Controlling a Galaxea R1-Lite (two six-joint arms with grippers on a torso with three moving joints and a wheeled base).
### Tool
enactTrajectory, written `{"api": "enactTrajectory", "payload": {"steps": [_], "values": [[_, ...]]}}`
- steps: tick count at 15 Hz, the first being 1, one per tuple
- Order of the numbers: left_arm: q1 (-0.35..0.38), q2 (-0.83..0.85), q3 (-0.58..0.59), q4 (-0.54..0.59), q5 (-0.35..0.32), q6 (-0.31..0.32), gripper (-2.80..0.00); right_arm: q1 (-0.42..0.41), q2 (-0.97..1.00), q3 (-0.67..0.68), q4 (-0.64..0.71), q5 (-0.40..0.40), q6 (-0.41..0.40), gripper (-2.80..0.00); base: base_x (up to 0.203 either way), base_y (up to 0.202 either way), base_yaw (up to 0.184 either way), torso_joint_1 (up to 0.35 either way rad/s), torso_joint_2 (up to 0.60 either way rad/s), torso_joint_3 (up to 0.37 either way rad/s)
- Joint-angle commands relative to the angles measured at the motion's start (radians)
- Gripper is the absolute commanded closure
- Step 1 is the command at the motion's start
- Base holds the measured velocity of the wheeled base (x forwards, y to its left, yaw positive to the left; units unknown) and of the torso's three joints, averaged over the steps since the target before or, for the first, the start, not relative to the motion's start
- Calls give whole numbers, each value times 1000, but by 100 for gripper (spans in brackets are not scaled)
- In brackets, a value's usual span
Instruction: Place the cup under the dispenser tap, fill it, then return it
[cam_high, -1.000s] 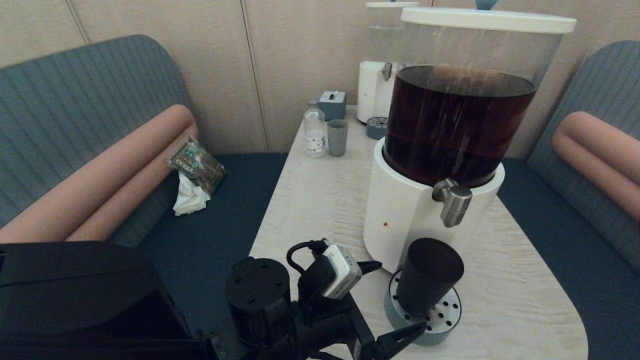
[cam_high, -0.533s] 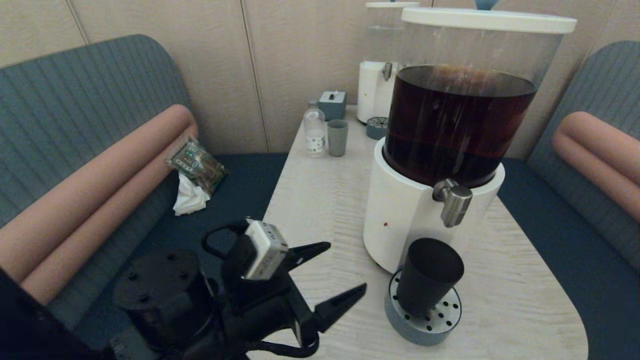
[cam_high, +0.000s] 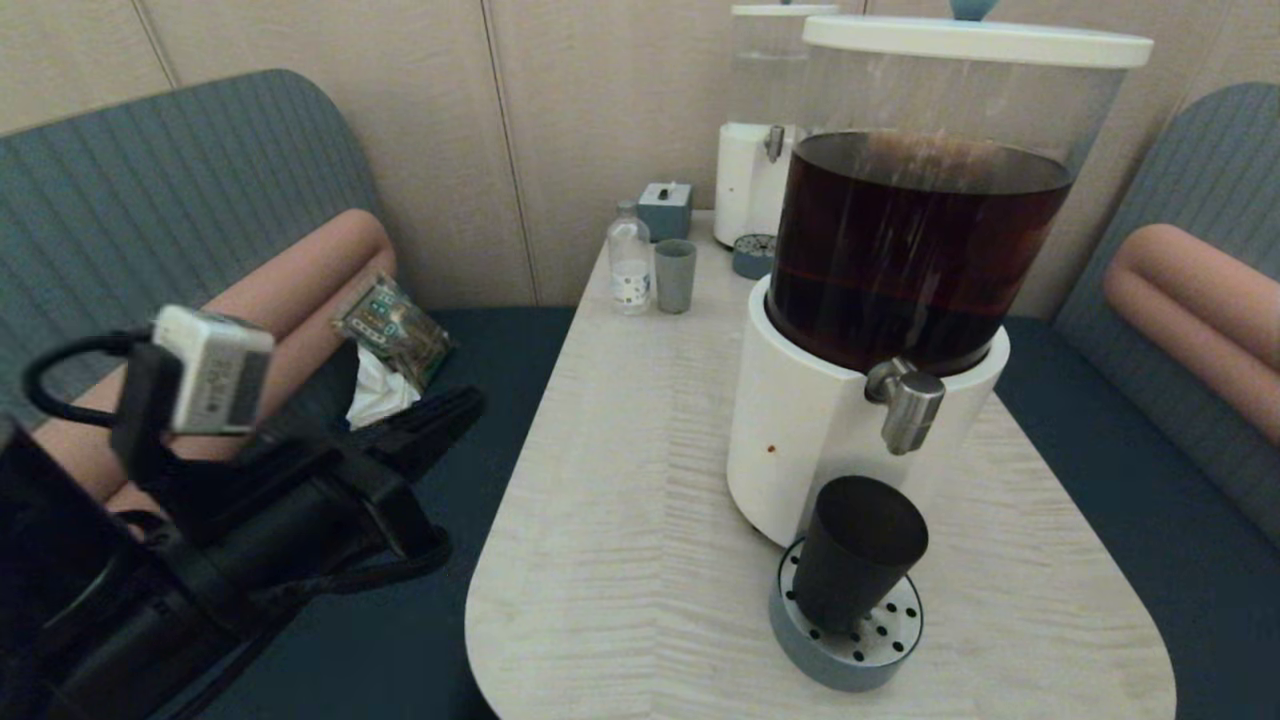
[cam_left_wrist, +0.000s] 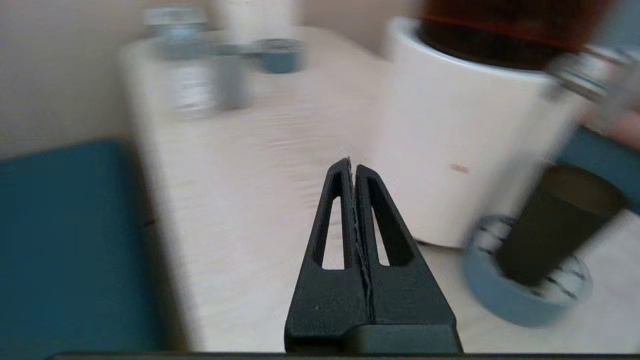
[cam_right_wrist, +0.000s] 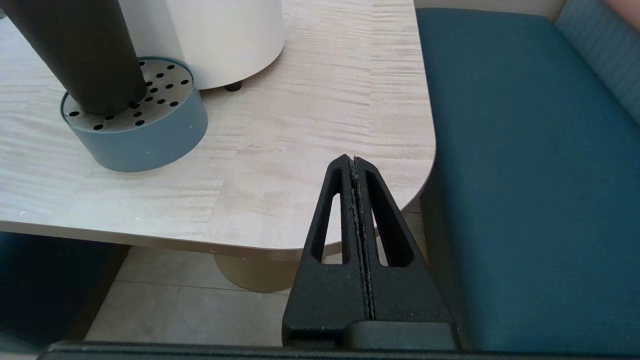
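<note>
The black cup (cam_high: 855, 555) stands upright on the perforated grey-blue drip tray (cam_high: 885, 665), directly below the steel dispenser tap (cam_high: 908, 400) of the big white-based dispenser (cam_high: 800, 440) with its dark brown tank. My left gripper (cam_high: 468, 408) hangs shut and empty over the bench, left of the table and well away from the cup. In the left wrist view the shut gripper (cam_left_wrist: 351, 167) points toward the table, with the cup (cam_left_wrist: 550, 230) off to one side. My right gripper (cam_right_wrist: 352, 162) is shut and empty near the table's front right corner; the cup (cam_right_wrist: 80, 50) is apart from it.
At the table's far end stand a clear-tank dispenser (cam_high: 765, 130), a small bottle (cam_high: 630, 260), a pale grey-blue tumbler (cam_high: 675, 275) and a small blue box (cam_high: 665, 208). A packet (cam_high: 392, 330) and a tissue lie on the left bench. Benches flank the table (cam_high: 620, 520).
My left arm has swung back and to the left, from beside the cup to off the table over the bench. Its fingers went from open to shut. The cup stayed on the tray.
</note>
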Motion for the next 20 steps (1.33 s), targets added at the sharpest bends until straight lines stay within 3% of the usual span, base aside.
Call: {"api": "enactTrajectory", "payload": {"steps": [1,4,8,14,20], "values": [[40,-197,-47,166,101,-9,0,0,1,0,1,-1,0,0,0,0,0,0,0,0],[190,-298,-83,241,153,-27,0,0,0,0,1,-1,0,0,0,0,0,0,0,0],[344,-509,-26,305,174,-42,0,0,1,0,1,-1,0,0,0,0,0,0,0,0],[490,-963,32,598,192,-91,0,0,1,0,1,-1,0,0,0,0,0,0,0,0],[522,-1147,43,672,179,-112,0,0,0,0,1,0,0,0,0,0,0,0,0,0]]}}
